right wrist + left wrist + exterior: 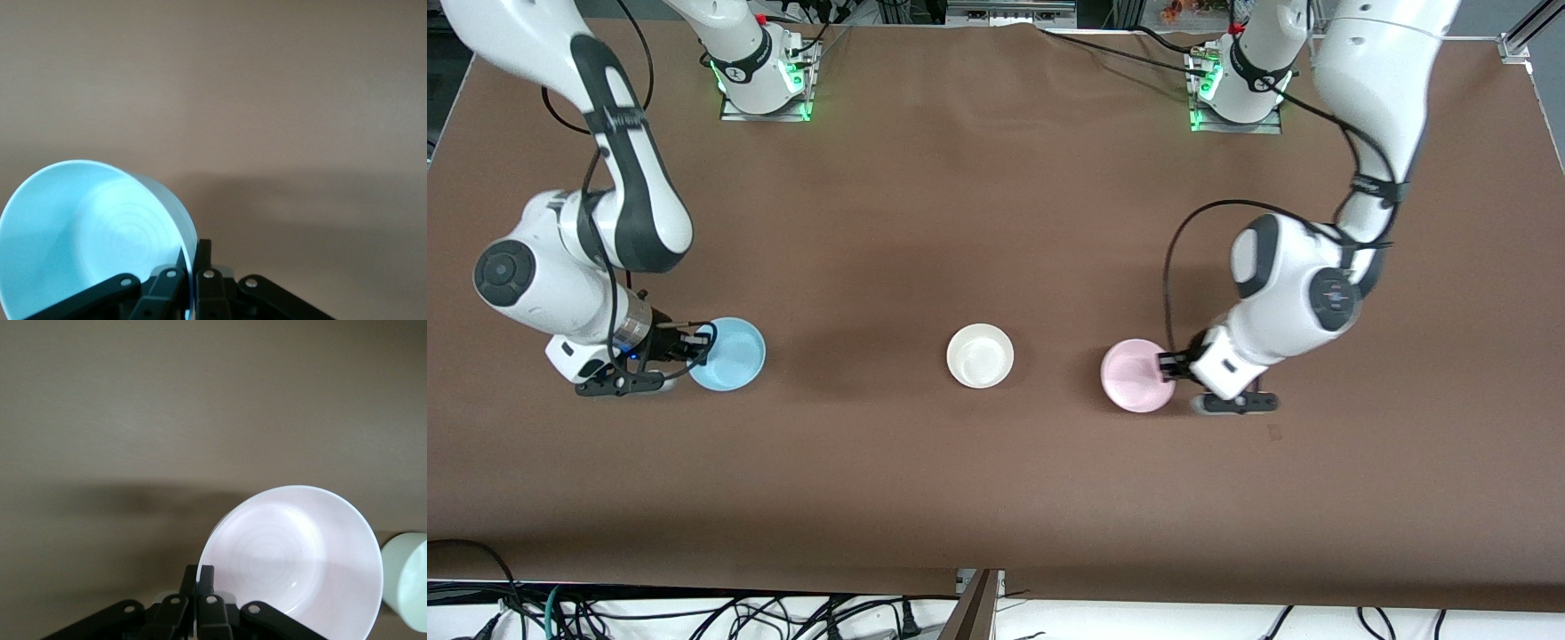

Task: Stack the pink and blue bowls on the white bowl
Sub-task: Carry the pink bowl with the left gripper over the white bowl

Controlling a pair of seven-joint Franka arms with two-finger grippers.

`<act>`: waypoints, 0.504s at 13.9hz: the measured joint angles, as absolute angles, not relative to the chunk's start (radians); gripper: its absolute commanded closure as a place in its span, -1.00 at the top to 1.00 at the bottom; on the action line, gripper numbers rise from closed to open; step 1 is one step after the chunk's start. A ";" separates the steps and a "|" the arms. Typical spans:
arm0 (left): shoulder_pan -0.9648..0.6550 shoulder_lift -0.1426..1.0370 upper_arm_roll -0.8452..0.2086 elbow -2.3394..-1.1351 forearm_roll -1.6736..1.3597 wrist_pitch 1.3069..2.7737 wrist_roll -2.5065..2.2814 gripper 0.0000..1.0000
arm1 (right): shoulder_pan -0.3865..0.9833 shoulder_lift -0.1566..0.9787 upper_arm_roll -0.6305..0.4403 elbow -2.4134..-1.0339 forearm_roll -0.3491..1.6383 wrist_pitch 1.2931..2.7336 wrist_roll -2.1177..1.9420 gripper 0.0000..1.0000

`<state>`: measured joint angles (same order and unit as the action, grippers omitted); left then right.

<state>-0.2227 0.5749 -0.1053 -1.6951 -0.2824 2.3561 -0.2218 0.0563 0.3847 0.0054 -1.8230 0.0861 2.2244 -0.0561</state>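
The white bowl [980, 356] stands upright at the middle of the table. The pink bowl [1136, 375] is beside it toward the left arm's end; my left gripper [1168, 366] is shut on its rim, one finger inside and one outside. In the left wrist view the pink bowl [297, 563] looks tilted, with the white bowl [407, 580] at the edge. The blue bowl [729, 354] is toward the right arm's end; my right gripper [696, 345] is shut on its rim. The right wrist view shows the blue bowl [87, 240] tilted in the fingers [203, 257].
The brown table cloth [996, 480] lies bare around the three bowls. Both arm bases stand along the table's top edge. Cables hang below the table edge nearest the front camera.
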 measured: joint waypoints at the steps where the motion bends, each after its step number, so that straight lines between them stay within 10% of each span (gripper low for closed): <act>1: -0.259 0.598 -0.106 -1.665 -0.280 2.357 -0.274 -1.00 | 0.057 0.359 0.021 -1.818 0.086 2.190 -0.025 -1.00; 7: -0.422 0.700 -0.104 -1.498 -0.241 2.361 -0.525 -1.00 | 0.080 0.321 0.113 -1.803 0.085 2.160 0.176 -1.00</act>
<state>-0.4216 0.7003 -0.1041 -1.4981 -0.2408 2.3606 -0.5255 0.0802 0.3209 0.1134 -1.8029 0.0851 2.1598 0.1758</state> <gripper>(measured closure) 0.974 0.965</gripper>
